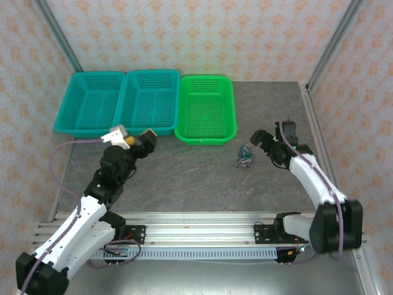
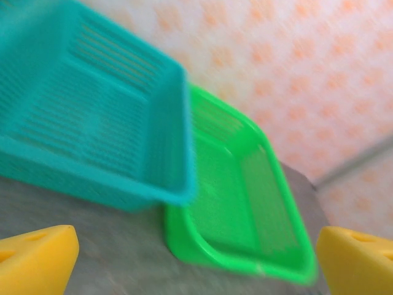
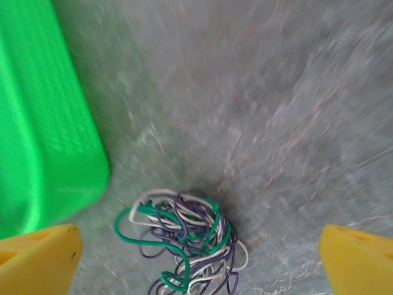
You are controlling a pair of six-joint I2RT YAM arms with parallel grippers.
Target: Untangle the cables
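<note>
Cables [image 3: 184, 243]: single knotted clump, lower centre of right wrist view, untouched; left gripper [image 1: 132, 136] and right gripper [image 3: 199, 264] both spread wide, empty; all untangling outstanding.

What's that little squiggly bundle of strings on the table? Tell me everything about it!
It is a small tangled clump of thin, bendy wires: green, creamy white and dark purplish strands looped through each other in a loose knot. It lies on the grey stone-patterned table, near the corner of the bright green plastic basket but apart from it. Only the table touches it; nothing holds it.
</note>
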